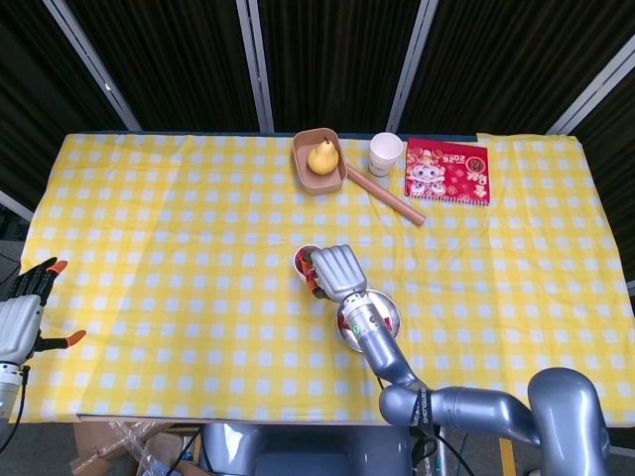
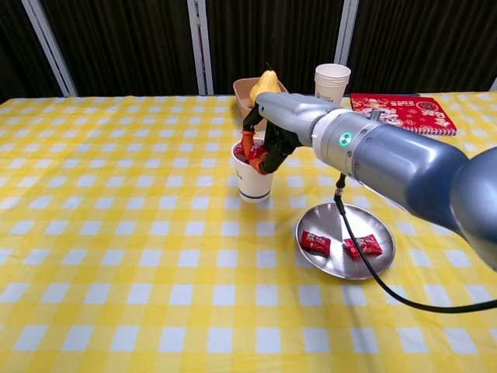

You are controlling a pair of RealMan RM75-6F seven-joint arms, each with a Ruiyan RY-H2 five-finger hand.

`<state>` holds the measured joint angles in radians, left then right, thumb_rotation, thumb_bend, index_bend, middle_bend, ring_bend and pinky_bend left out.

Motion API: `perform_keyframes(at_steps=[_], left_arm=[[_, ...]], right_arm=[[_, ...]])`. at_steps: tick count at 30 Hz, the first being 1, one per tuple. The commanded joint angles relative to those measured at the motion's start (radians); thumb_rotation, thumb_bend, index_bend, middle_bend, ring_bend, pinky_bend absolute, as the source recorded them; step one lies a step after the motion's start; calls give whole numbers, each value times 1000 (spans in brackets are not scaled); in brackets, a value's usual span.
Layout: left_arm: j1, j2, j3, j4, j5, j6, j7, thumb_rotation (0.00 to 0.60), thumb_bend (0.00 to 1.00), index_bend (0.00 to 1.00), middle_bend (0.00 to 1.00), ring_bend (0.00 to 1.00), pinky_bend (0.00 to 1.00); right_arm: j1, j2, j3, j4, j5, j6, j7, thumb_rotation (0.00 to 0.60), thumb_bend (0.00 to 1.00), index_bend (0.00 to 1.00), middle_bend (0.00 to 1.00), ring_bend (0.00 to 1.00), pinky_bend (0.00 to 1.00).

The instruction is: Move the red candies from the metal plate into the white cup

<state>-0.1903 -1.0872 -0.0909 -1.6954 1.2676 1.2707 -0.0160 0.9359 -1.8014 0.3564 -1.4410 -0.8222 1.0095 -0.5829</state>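
While the right hand (image 2: 268, 140) hangs over the cup (image 2: 253, 177), its fingers (image 2: 247, 144) pinch a candy (image 2: 258, 152). Two candies (image 2: 315, 242) lie on the plate (image 2: 380, 260). Left hand (image 1: 20, 315) rests spread, holding nothing.

We held our right hand (image 2: 268, 136) out forward, fingers curled downward (whether they pinched anything was unclear); our left hand (image 1: 22, 315) rested aside, fingers spread.

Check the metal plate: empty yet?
Not empty. Two red candies lie on the metal plate; right hand is over the white cup.
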Motion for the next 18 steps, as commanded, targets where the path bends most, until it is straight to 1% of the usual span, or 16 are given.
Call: perform_keyframes(at_steps=[1, 7, 9, 11, 16, 18], left_arm=[[0, 0, 0, 0, 0, 0, 1, 600, 17, 69, 0, 0, 0], [0, 0, 1, 0, 1, 1, 2, 600, 17, 69, 0, 0, 0], [0, 0, 1, 0, 1, 1, 2, 600, 17, 69, 0, 0, 0], [0, 0, 1, 0, 1, 1, 2, 600, 17, 69, 0, 0, 0], [0, 1, 1, 0, 3, 1, 0, 600, 16, 69, 0, 0, 0], [0, 1, 2, 0, 3, 0, -2, 600, 17, 69, 0, 0, 0]], right_arm=[[14, -14, 7, 32, 7, -14, 17, 600, 485, 577, 944, 967, 1000], [24, -24, 1, 55, 0, -16, 28, 600, 485, 577, 944, 967, 1000], [27, -27, 0, 61, 1, -15, 30, 600, 484, 561, 944, 967, 1000], [29, -29, -1, 64, 5, -15, 28, 600, 485, 520, 944, 967, 1000], [33, -29, -5, 58, -1, -1, 24, 600, 483, 320, 944, 967, 1000], [32, -28, -4, 50, -9, 9, 26, 600, 479, 278, 944, 967, 1000]])
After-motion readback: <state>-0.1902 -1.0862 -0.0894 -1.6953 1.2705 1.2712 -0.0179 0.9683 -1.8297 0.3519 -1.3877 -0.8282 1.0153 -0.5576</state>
